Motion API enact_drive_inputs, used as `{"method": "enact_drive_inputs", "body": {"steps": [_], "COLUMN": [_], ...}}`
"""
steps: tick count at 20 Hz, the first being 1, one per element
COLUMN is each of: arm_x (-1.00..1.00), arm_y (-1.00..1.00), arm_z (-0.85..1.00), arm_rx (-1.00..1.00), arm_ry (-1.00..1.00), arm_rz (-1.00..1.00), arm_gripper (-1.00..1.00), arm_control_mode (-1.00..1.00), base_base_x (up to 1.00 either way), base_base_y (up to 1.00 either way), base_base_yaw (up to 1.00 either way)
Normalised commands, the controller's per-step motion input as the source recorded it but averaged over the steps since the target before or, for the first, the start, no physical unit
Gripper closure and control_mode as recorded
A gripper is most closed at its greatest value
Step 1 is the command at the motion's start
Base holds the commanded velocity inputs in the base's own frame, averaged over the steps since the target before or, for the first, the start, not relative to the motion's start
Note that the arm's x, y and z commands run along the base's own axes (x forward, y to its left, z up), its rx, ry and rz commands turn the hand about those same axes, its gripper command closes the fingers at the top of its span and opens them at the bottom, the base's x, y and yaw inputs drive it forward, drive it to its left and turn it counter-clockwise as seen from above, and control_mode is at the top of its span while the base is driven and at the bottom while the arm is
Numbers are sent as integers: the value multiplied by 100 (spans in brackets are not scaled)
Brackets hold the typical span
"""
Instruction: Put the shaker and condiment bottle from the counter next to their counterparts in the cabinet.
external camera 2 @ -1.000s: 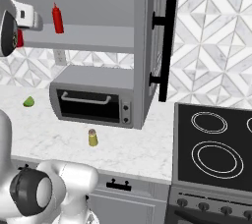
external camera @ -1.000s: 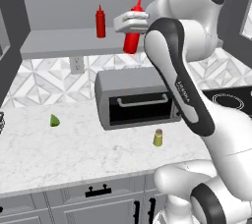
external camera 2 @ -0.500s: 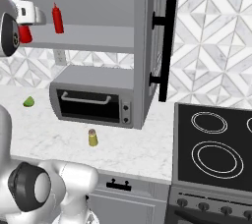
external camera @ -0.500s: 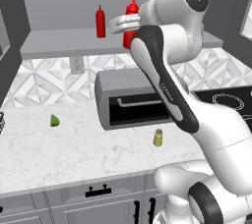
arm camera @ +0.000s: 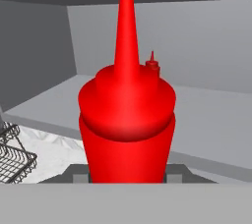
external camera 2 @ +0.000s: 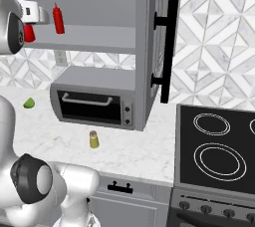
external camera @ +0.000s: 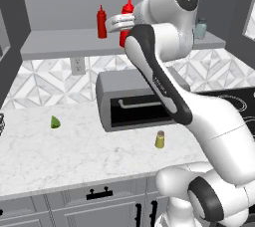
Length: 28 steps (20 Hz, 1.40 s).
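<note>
The cabinet [external camera: 64,47] spanned the wall above the counter [external camera: 74,156], its long shelf serving as the landmark. A grey toaster oven [external camera: 134,104] stood on the counter below the shelf. The gripper [external camera: 121,22], raised to shelf height, was closed on the condiment bottle [arm camera: 127,120], which stood upright at the shelf's front edge. The second red bottle [external camera: 101,22], its counterpart, stood on the shelf just beside the held one, farther back. A pale teal-grey shaker [external camera: 200,28] stood toward the shelf's right end. The olive-yellow shaker [external camera: 160,139] rested on the counter, well below the shelf, in front of the oven. A small green piece [external camera: 55,122] lay on the counter below the shelf's left part.
</note>
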Motion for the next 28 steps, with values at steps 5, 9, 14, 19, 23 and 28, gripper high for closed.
{"method": "enact_drive_inputs", "body": {"steps": [5, 9, 14, 19, 23, 28], "arm_x": [27, 28, 23, 8, 17, 23], "arm_y": [21, 1, 0, 0, 7, 12], "arm_z": [-7, -5, -28, -19, -1, 0], "arm_rx": [0, 0, 0, 0, 0, 0], "arm_ry": [3, 0, 0, 0, 0, 0], "arm_rz": [0, 0, 0, 0, 0, 0], "arm_gripper": [100, 100, 100, 100, 100, 100], "arm_control_mode": [-100, -100, -100, -100, -100, -100], "base_base_x": [0, 0, 0, 0, 0, 0], "base_base_y": [0, 0, 0, 0, 0, 0], "base_base_yaw": [0, 0, 0, 0, 0, 0]}}
